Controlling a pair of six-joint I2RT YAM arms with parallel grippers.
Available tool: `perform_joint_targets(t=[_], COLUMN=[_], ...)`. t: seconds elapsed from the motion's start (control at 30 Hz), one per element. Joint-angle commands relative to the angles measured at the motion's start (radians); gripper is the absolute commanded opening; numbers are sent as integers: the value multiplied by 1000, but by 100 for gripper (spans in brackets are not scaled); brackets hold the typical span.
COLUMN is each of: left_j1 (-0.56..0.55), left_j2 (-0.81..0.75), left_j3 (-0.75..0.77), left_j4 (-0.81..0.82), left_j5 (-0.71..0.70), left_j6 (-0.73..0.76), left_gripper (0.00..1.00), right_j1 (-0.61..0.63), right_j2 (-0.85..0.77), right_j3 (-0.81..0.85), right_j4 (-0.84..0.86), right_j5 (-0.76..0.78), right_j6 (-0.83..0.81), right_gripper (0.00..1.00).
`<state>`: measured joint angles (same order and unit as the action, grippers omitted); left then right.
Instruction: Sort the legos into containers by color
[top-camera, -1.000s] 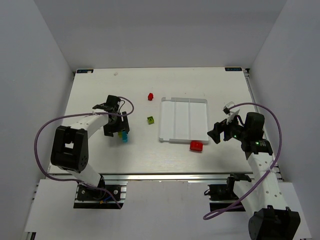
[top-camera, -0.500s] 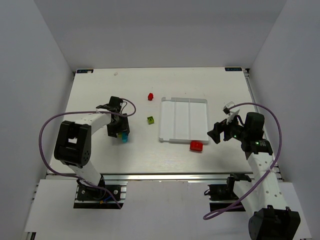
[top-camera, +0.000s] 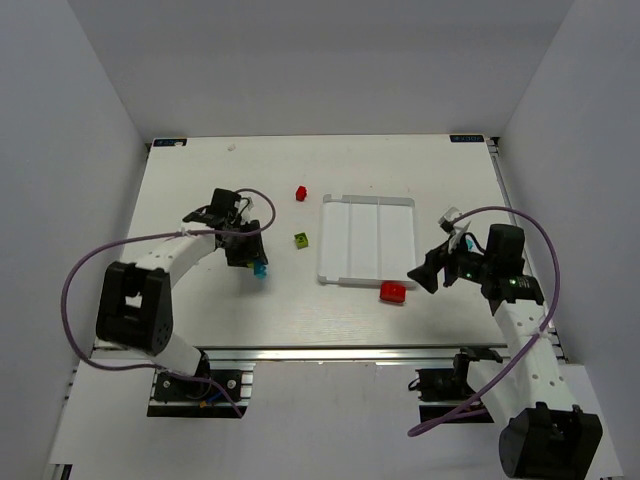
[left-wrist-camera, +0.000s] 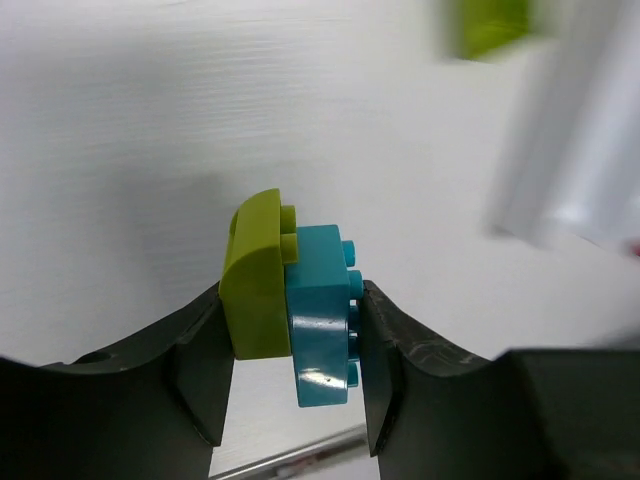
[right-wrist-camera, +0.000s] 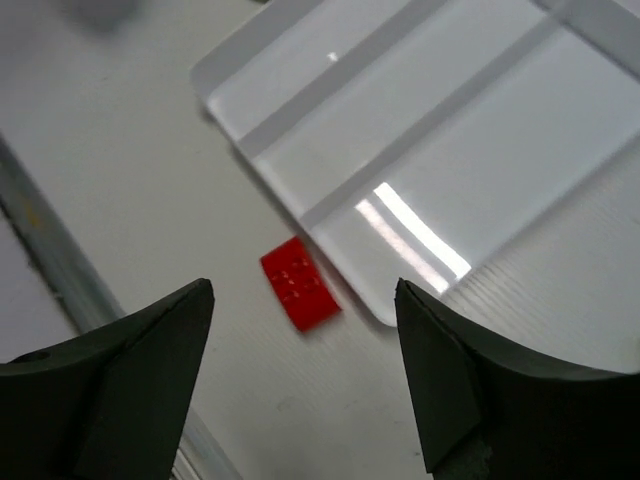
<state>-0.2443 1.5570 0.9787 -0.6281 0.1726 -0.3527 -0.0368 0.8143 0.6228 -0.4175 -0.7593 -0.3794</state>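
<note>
Top view: even, diffuse light from above, the white counter bright and close to washed out, with only faint soft shadows beside the arms. Left wrist view: the joined lime and cyan bricks are sharp, with a small highlight on the cyan face, while the far lime brick and the tray are blurred. Right wrist view: bright glare streaks on the tray; the fingers of the right tool are dark and soft.

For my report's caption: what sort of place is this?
Probably a robotics lab test cell: plain white walls enclose the table, two arms are mounted at its edge, with a tray and legos.
</note>
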Motion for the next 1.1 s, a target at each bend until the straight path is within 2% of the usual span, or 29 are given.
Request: perform_joint_targets(t=[0.0, 0.03, 0.07, 0.1, 0.17, 0.3, 0.33, 0.43, 0.47, 0.53, 0.57, 0.67, 0.7, 0.77, 0.8, 0.9, 1.07], left_j1=[-32, -50, -61, -73, -114, -182, -196, -239, -253, -262, -276, -302, -302, -328, -328, -365, -397], left_j2=[-187, -208, -228, -248, -297, -342, -344, -342, -338, -328, -319, -273, -258, -249, -247, -249, -249], left_j3=[-14, -38, -54, -67, -115, -172, -181, -218, -225, -232, -235, -230, -230, -229, -229, -229, -212], left_j4=[135, 175, 262, 307, 446, 620, 668, 810, 849, 902, 924, 950, 952, 956, 956, 955, 927], left_j5=[434, 521, 668, 720, 794, 889, 906, 961, 964, 1005, 1022, 1097, 1113, 1157, 1166, 1194, 1222], left_j6=[47, 37, 18, -1, -69, -168, -189, -262, -270, -290, -302, -333, -341, -347, -354, -368, -370], left_gripper=[27, 26, 26, 26, 26, 28, 28, 29, 29, 29, 30, 31, 32, 33, 34, 36, 37], right_j1=[32, 35, 75, 95, 127, 189, 196, 235, 244, 256, 261, 294, 308, 324, 331, 351, 383], right_j2=[48, 84, 103, 123, 186, 278, 298, 298, 289, 237, 212, 85, 80, 127, 134, 118, 137], right_j3=[64, 78, 104, 116, 162, 239, 251, 278, 278, 250, 226, 94, 92, 173, 178, 184, 209], right_j4=[-101, -118, -127, -133, -133, -98, -86, -50, -32, -56, -52, 112, 99, -76, -98, -32, -70], right_j5=[-253, -314, -334, -350, -383, -408, -419, -480, -507, -640, -659, -615, -586, -555, -546, -541, -557], right_j6=[-104, -119, -121, -113, -89, 3, 13, 4, -47, -222, -386, -454, -528, -746, -821, -791, -913], right_gripper=[76, 74, 69, 66, 57, 50, 51, 73, 88, 89, 89, 89, 89, 89, 89, 89, 89])
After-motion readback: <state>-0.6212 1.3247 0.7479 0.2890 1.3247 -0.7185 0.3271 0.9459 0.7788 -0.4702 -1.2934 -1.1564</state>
